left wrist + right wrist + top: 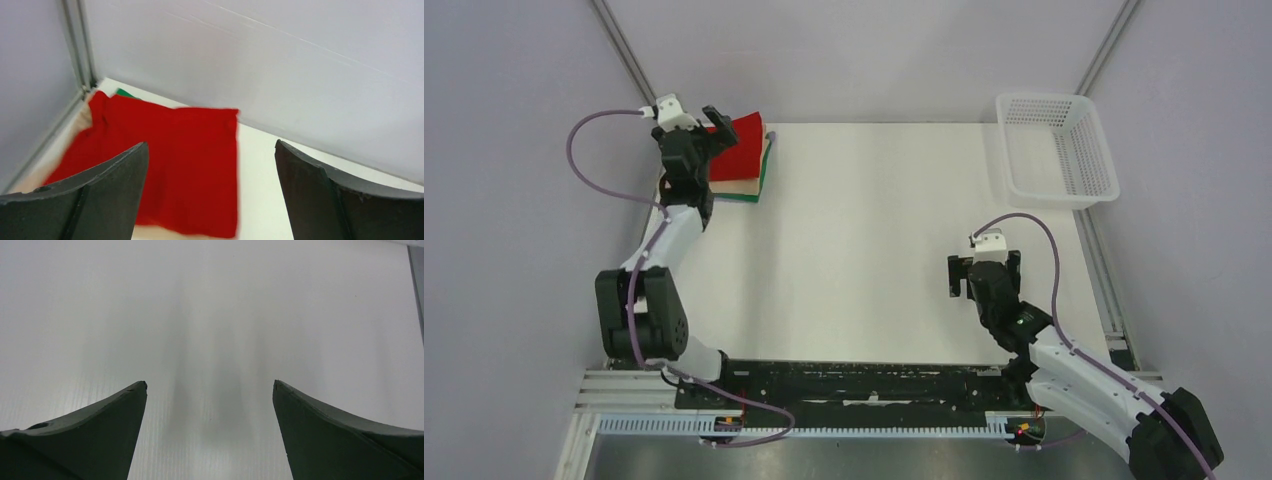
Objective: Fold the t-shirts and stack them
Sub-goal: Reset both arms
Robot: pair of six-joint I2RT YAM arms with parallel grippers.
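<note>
Four folded t-shirts lie stacked in the table's far left corner: the red t-shirt (744, 142) on top, the beige t-shirt (732, 186) under it, then the dark green t-shirt, and a grey-lavender t-shirt at the bottom. My left gripper (696, 132) is open and empty, hovering over the stack's left side. In the left wrist view the red t-shirt (170, 160) lies below the left gripper (210, 150), with a green sliver (125, 93) and a beige edge (150, 233) showing. My right gripper (984, 270) is open and empty above bare table; the right wrist view shows the right gripper (210, 385) over bare table too.
A white mesh basket (1090, 150) stands at the far right corner. Walls close off the back and both sides, and a metal post (80, 45) rises right beside the stack. The arm bases and a black rail (864, 380) run along the near edge.
</note>
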